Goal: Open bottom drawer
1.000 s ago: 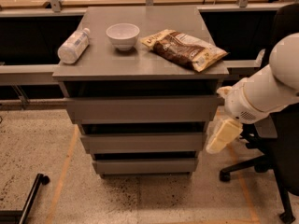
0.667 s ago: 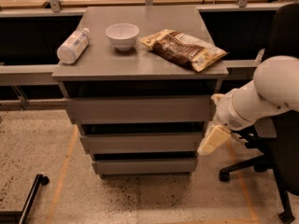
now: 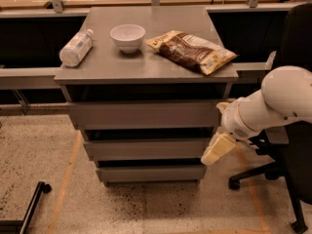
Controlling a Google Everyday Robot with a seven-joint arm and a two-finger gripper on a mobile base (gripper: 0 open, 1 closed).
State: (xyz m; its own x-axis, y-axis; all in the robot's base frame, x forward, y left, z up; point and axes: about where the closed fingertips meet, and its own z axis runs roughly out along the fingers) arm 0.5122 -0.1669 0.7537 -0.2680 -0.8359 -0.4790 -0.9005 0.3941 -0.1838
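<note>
Warm, amber-tinted light falls from overhead and leaves the scene fairly dim. The counter (image 3: 146, 62) top catches it evenly, with a soft sheen on the white bowl (image 3: 127, 35), the bottle (image 3: 75, 48) and the crinkled bag (image 3: 192, 51). Under the top's overhang and in the gaps between the drawer fronts lie deep black shadows, and the bottom drawer (image 3: 151, 173) front is no darker than those above it. The white arm (image 3: 273, 106) is brightest on its upper curve and shaded beneath. The pale claw (image 3: 218, 149) hangs just beside the stack's right edge, above the bottom drawer, and is moderately lit. The floor (image 3: 44, 145) darkens beneath the cabinet, and the chair (image 3: 297, 48) is nearly black.
</note>
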